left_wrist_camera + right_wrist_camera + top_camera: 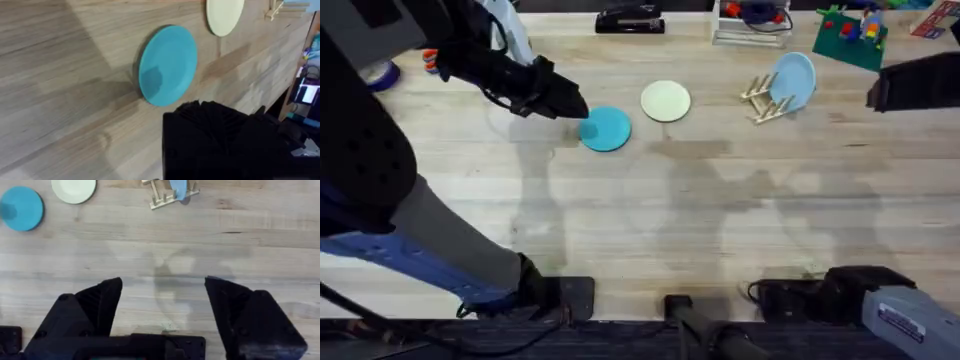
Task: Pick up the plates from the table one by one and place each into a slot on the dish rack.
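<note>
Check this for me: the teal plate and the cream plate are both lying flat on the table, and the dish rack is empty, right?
Not quite. The teal plate and cream plate do lie flat on the table, but the dish rack isn't empty: the overhead view shows a light-blue plate standing in it.

Quick count from where I'm sitting: three plates total, one teal-blue plate (607, 129) right at my left pincer (570, 105), one cream-yellow plate (666, 101) a bit past it, one light-blue plate (793, 79) well off. Just one dish rack (766, 100), and that light-blue one's standing in it.
</note>
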Available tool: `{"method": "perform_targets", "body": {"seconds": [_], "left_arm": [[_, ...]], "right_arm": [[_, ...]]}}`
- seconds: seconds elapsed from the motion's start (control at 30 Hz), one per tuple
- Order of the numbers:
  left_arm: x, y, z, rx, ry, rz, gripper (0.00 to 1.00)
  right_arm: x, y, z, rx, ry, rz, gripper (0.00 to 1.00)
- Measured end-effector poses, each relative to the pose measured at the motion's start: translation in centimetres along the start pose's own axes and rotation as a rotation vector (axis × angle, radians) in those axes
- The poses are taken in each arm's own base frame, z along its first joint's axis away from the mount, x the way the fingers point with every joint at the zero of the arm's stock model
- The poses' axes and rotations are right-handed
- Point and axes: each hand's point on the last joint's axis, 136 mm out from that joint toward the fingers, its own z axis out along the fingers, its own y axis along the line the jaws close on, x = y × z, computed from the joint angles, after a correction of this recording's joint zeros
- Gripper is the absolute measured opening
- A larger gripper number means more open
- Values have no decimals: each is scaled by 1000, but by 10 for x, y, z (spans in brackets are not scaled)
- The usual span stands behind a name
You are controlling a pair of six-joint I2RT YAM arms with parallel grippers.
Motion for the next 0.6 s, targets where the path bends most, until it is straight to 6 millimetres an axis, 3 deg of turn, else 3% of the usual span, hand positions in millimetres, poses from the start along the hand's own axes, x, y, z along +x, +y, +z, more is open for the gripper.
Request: {"method": "perform_targets", "body": {"seconds": [0.6], "left_arm": [[-4,11,-9,-7,-34,-12,41]], "right_arm": [[0,0,0,0,0,0,993]]}}
